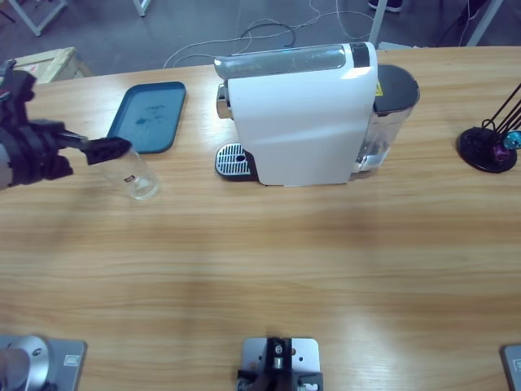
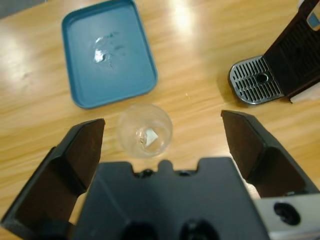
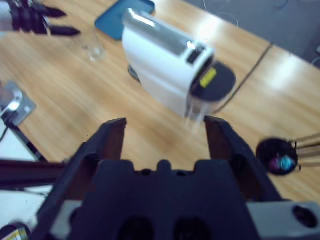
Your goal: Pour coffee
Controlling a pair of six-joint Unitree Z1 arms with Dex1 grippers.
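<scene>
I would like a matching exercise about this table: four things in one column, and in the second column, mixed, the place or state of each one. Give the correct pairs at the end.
Things:
1. glass
2. blue tray
3. drip grate
4. left gripper

Places or states:
A. lies flat and empty near the table's far edge
B. sits at the foot of the white coffee machine, nothing on it
C. open, jaws wide apart, above the glass
D. stands upright on the wood, between the tray and the near side, empty

Pairs: 1-D, 2-A, 3-B, 4-C
</scene>
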